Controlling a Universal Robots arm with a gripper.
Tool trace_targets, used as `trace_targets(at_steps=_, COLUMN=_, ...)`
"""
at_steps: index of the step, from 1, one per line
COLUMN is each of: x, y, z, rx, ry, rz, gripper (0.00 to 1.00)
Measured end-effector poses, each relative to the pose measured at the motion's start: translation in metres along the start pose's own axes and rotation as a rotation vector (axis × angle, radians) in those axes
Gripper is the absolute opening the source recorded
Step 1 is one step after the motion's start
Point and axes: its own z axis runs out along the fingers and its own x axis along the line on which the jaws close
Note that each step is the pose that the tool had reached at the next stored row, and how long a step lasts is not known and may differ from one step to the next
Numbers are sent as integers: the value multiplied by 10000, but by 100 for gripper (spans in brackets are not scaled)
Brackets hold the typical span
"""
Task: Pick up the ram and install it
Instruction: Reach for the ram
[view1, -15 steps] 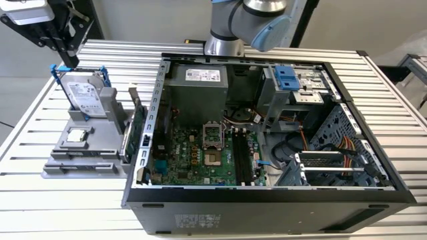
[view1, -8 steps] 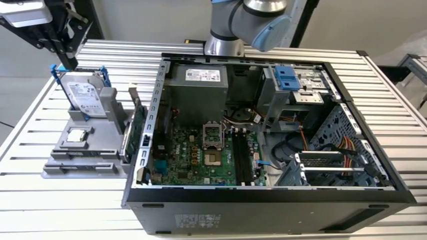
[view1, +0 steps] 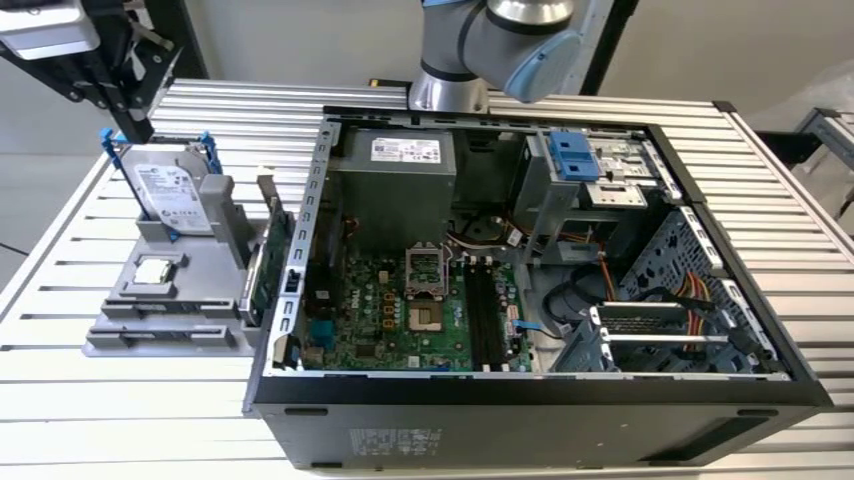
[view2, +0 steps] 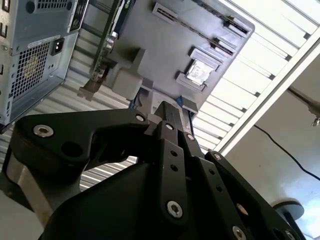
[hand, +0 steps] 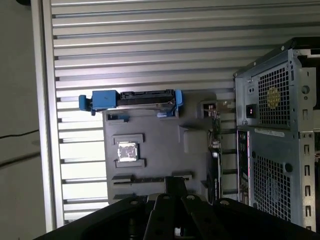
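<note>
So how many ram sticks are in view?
1 ram: on edge in a long slot of the tray, at the end away from the drive. The motherboard's slots look empty; more may be hidden.

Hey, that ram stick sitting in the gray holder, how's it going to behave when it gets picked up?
Seen edge-on in the first wrist view, the ram looks very thin, so probably light, fairly stiff, yet fragile if bent. It stands on edge in a slot of the gray holder, so it likely won't tip until lifted out.
</note>
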Motion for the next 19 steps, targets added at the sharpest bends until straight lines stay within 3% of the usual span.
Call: trace_targets(at_steps=19, x=15, y=-190, z=-10, rx=0, ry=0, rz=1, gripper=0)
